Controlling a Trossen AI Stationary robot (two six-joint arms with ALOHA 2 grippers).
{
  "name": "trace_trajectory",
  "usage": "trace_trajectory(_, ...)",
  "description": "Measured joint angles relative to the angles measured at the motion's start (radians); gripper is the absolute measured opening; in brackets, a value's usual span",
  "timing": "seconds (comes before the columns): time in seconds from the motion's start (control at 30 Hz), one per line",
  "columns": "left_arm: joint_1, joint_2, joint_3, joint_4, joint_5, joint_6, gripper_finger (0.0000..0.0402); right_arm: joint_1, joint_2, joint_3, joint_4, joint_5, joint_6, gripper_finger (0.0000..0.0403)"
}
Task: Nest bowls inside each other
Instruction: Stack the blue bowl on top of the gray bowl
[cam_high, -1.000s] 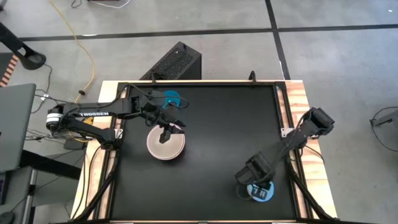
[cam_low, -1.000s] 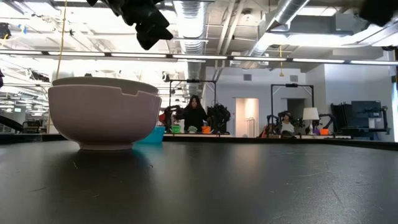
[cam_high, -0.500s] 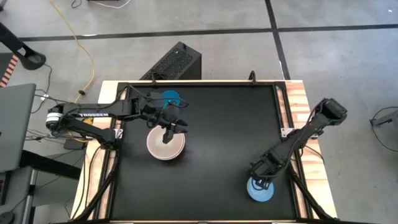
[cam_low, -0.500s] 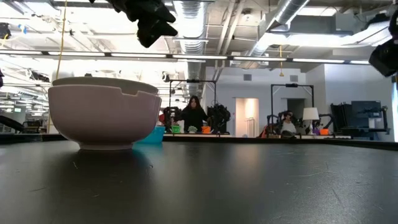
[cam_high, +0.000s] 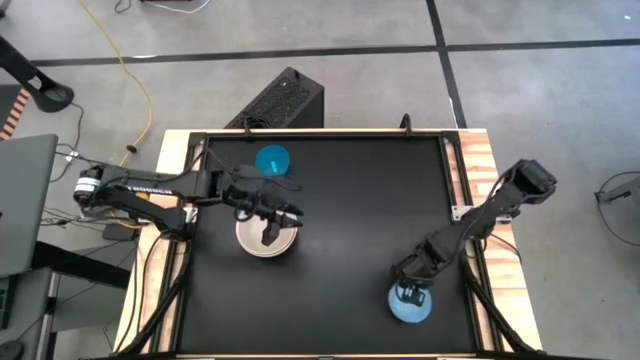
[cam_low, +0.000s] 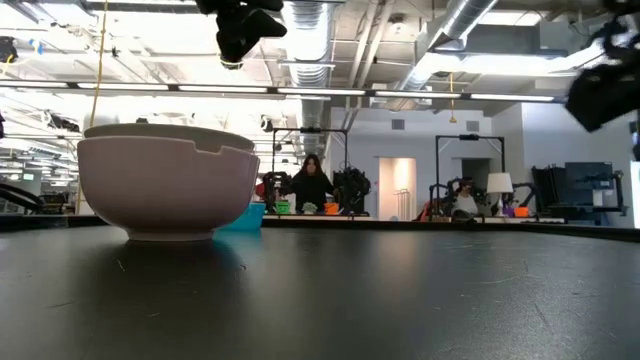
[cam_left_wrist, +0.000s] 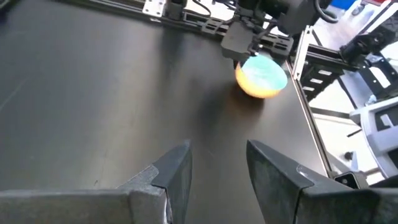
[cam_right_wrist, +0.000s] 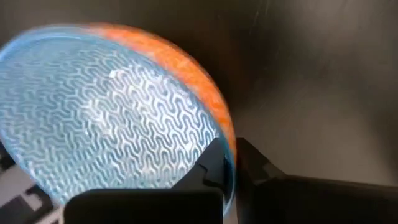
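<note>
A pale pink bowl (cam_high: 250, 242) with a lighter bowl nested in it stands on its base on the black table, left of centre; the low view shows this stack (cam_low: 165, 185) large. My left gripper (cam_high: 272, 232) hangs open above the stack, touching nothing. A small teal bowl (cam_high: 272, 160) sits behind the stack toward the far edge. The light blue bowl (cam_high: 408, 306) is near the table's near right corner, with my right gripper (cam_high: 410, 293) shut on it. The left wrist view also shows this bowl (cam_left_wrist: 261, 76). My right gripper pinches the light blue bowl's rim (cam_right_wrist: 227, 148), one finger (cam_right_wrist: 208, 167) inside the bowl and the other (cam_right_wrist: 256, 163) outside its wall. The fingers come steeply from above, slanting in from the table's right side. The bowl sits open side up; whether its base is off the table I cannot tell.
A raised black frame (cam_high: 455, 170) runs round the table top. The middle of the table between the two arms is bare black surface (cam_high: 350, 220). Beyond the far edge, in the room, people sit at benches (cam_low: 312, 185).
My right gripper has come down and tipped steeper onto the light blue bowl, ending at its rim. My left gripper has drifted a little toward the near edge above the stacked bowls. The stack and the teal bowl have stayed put.
</note>
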Motion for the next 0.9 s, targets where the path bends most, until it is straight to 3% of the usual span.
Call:
trace_trajectory(0.23,-0.019,-0.002,0.000,-0.037,-0.077,-0.071,0.0141,-0.116,-0.028,0.073,-0.010,-0.013,-0.061,0.0005)
trace_trajectory(0.4,-0.009,-0.054,0.000,-0.196,-0.102,-0.067,0.0141,-0.218,-0.019,0.207,-0.017,-0.009,-0.159,0.0002)
trace_trajectory(0.5,-0.002,-0.115,0.000,-0.303,-0.182,-0.033,0.0141,-0.276,0.014,0.310,-0.011,0.016,-0.228,0.0001)
trace_trajectory(0.7,0.038,-0.261,0.000,-0.440,-0.385,0.019,0.0141,-0.395,0.183,0.554,0.004,0.088,-0.385,0.0001)
trace_trajectory(0.9,0.115,-0.381,-0.056,-0.466,-0.411,0.067,0.0141,-0.503,0.417,0.877,0.025,0.091,-0.543,0.0000)
